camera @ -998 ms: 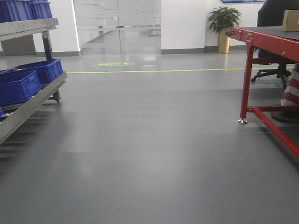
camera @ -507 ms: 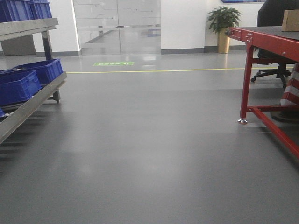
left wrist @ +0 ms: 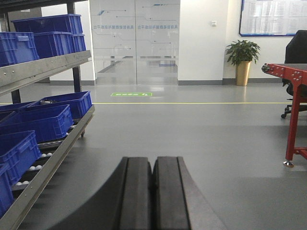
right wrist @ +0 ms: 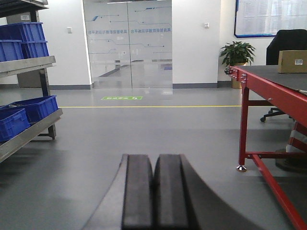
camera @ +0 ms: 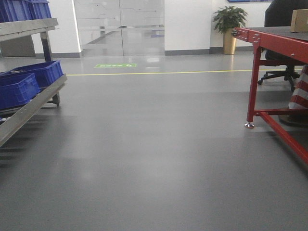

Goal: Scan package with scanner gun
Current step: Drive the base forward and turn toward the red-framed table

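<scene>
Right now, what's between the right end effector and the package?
In the right wrist view, only bare floor and the edge of the red table; the package sits on it.

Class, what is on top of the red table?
A tan package with a small white label stands on the red table's dark top. The tabletop past the picture's right edge is cut off, so anything there is unseen.

The package (camera: 299,20) is cut by the front view's right edge, and its white label (right wrist: 298,61) is too small to read. The red tabletop (right wrist: 278,77) runs out of frame and partly hides a black chair (right wrist: 288,39). At left, blue crates (camera: 17,89) are cropped. Print on the wall board (right wrist: 268,17) is illegible.
</scene>
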Motion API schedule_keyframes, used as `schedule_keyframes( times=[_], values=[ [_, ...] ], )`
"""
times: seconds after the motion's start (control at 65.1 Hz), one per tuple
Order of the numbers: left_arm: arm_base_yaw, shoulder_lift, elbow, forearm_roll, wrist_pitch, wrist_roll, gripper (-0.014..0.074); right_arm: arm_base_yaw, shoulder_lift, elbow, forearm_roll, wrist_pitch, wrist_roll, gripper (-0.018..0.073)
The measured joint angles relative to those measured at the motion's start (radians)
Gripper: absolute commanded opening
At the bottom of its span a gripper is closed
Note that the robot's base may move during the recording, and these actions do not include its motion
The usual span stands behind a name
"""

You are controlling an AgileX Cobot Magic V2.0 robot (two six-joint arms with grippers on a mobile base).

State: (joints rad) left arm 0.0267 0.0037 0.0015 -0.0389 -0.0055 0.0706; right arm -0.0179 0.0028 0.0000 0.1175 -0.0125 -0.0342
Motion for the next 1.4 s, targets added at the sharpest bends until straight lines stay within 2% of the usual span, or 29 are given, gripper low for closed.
schedule_keyframes(
  times=[1.398],
  values=[
    [0.0,0.0,0.0,0.0,0.0,0.0,-0.0111,0.0,0.0,0.001,0.0,0.0,0.0,-0.0162]
  ],
)
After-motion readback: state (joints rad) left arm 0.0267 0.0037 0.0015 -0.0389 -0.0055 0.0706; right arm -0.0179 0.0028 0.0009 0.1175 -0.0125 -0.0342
